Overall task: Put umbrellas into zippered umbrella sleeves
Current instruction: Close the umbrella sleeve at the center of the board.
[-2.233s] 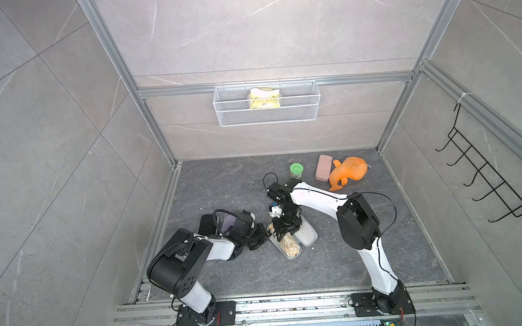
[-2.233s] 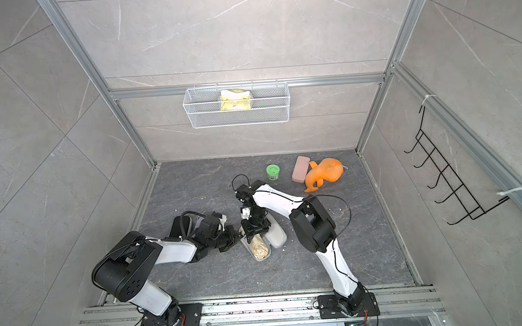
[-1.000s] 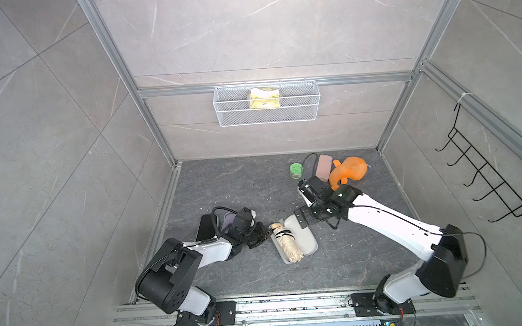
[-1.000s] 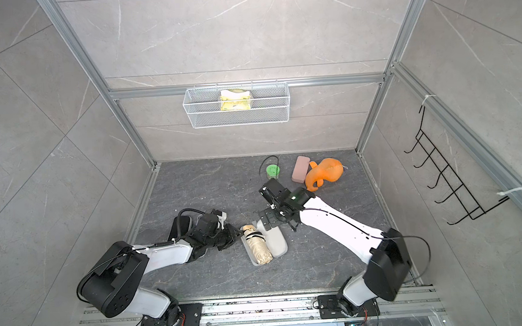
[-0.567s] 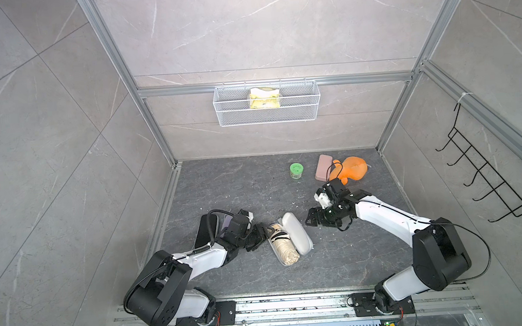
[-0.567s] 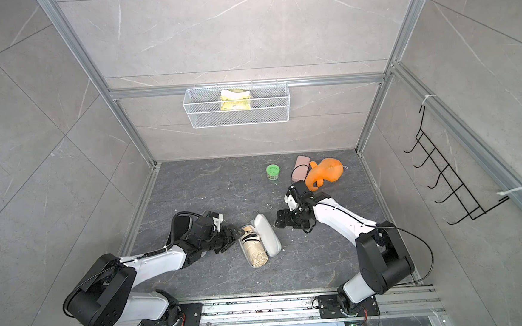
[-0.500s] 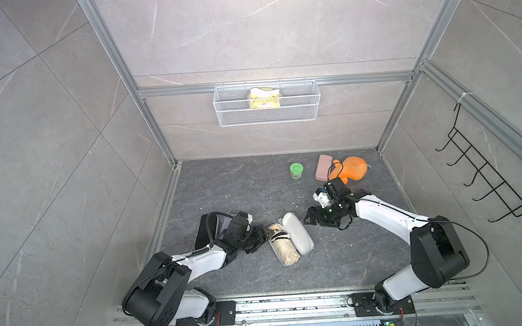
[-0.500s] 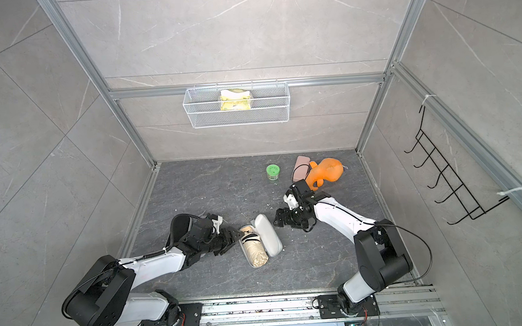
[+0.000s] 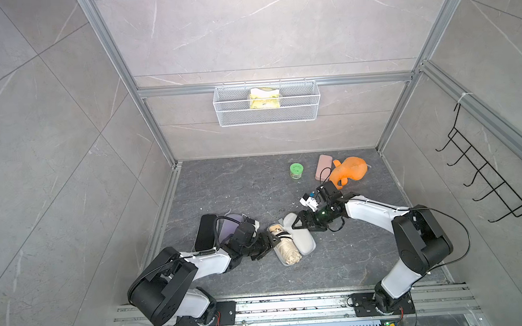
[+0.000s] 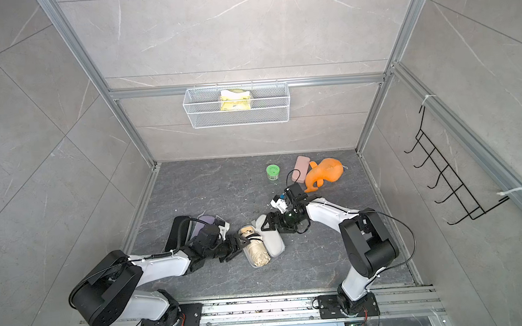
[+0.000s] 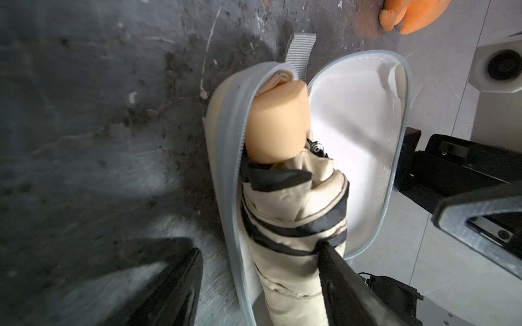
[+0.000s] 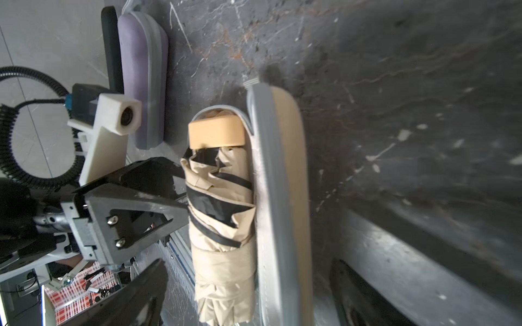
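— Containers, first entry?
— Cream sleeve (image 9: 303, 245), on the grey floor (image 9: 239, 186) between the two arms, unzipped. One half lies flat and holds the beige umbrella (image 11: 293, 203). The lid (image 11: 358, 127) stands tilted up beside it, its white lining bare. A grey zip runs round the rim, and there is a grey loop (image 11: 300, 48) at one end.
— Second?
— Lilac sleeve (image 12: 137, 76) and black sleeve (image 12: 108, 48), side by side near the left arm, halves together. Contents cannot be told.
— Others?
— Wire basket (image 9: 300, 111) on the back wall, with one yellow packet (image 9: 265, 98) inside. Pink case (image 9: 323, 167), closed, at the back of the floor between a green tub (image 9: 296, 171) and an orange plush toy (image 9: 350, 172).
— Umbrella, appearance?
— Folded short, with creased beige cloth, black bands and a loose wrap. Its blunt pale-tan handle (image 11: 278, 124) is at the sleeve's loop end.
— Grippers?
— Left gripper (image 11: 260, 248): jaws parted and nothing clamped. One finger rests against the umbrella's cloth on the lid side, and the other is outside the sleeve, over the floor.
— Right gripper (image 12: 248, 261): jaws spread wide at the lid, one finger just beside its outer rim, grasping nothing.
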Motion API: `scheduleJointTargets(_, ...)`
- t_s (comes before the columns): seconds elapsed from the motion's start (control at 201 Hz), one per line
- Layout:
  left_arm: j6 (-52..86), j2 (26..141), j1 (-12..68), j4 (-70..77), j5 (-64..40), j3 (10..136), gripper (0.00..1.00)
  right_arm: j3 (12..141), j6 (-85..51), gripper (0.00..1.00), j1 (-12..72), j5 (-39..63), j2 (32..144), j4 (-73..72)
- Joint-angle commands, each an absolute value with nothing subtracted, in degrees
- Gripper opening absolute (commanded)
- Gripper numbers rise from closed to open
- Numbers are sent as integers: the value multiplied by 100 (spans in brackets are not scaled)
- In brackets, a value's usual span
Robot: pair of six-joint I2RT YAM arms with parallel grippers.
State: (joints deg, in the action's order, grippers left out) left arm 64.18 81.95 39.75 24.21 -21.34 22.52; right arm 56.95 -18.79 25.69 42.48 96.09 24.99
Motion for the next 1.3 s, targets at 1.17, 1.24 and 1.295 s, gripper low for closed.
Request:
scheduleJointTargets(1.17,5578,6959,3260,1670,-2729,2084,78,5538,-2869,79,3785,3491,9998,2050)
scheduleJointTargets(1.24,5504,7150,3292,1691,-2795,2148,78,5551,-3189,74,3816,3184,9995,2071)
scheduleJointTargets(1.295,5454,7306,3352,1743,-2824,2212,78,5551,-3409,71,3895,3024,10000,2033)
